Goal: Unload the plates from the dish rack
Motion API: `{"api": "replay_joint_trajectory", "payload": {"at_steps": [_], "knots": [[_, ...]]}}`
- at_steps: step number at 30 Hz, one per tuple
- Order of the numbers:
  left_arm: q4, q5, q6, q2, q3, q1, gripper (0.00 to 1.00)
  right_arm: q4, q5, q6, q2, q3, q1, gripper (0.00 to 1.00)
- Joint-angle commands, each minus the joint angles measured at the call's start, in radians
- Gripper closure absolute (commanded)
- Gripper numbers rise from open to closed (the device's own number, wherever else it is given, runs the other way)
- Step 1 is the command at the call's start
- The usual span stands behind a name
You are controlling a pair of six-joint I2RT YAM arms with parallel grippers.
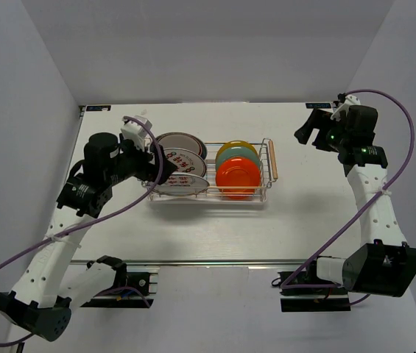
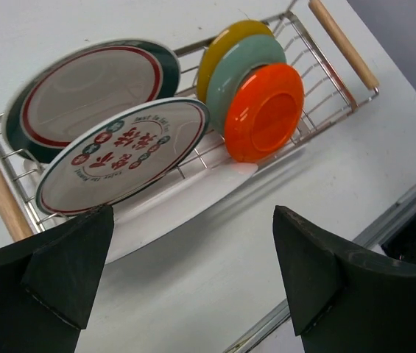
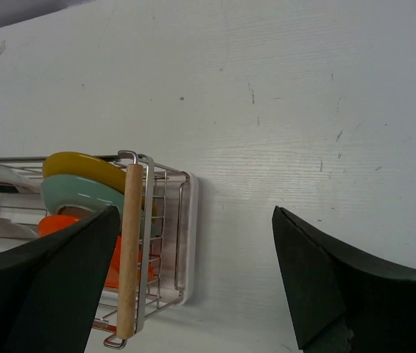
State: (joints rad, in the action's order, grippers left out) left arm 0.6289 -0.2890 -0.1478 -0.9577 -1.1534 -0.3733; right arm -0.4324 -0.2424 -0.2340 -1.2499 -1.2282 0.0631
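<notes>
The silver wire dish rack (image 1: 265,193) stands mid-table with a wooden handle (image 1: 272,161) at its right end. It holds three large white plates, the nearer two with red marks (image 1: 182,177) and the farthest one with a dark rim (image 1: 180,142). It also holds small yellow (image 1: 231,146), teal (image 1: 246,154) and orange (image 1: 238,176) plates. My left gripper (image 1: 157,163) is open and empty at the rack's left end, beside the large plates (image 2: 123,151). My right gripper (image 1: 307,129) is open and empty, to the right of the rack (image 3: 182,243) and apart from it.
A white drip tray (image 2: 178,209) lies under the rack. The table's near edge has a metal rail (image 1: 215,261). White walls close the left, back and right sides. A purple cable (image 1: 403,121) loops off each arm.
</notes>
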Motion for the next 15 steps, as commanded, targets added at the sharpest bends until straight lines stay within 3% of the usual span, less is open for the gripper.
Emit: {"api": "replay_joint_trajectory", "payload": {"at_steps": [1, 3, 11, 15], "knots": [[-0.011, -0.133, 0.124, 0.007, 0.017, -0.003, 0.02, 0.05, -0.023, 0.015, 0.027, -0.011, 0.001, 0.11], [-0.04, -0.217, 0.198, -0.012, 0.026, -0.003, 0.02, 0.044, -0.029, 0.05, 0.03, -0.014, 0.001, 0.11], [-0.057, -0.188, 0.361, -0.122, -0.029, -0.003, 0.02, 0.012, -0.1, 0.119, -0.022, -0.056, 0.003, 0.11], [-0.029, -0.271, 0.441, -0.119, -0.025, -0.003, 0.02, -0.034, -0.117, 0.145, -0.08, -0.106, 0.001, 0.11]]}}
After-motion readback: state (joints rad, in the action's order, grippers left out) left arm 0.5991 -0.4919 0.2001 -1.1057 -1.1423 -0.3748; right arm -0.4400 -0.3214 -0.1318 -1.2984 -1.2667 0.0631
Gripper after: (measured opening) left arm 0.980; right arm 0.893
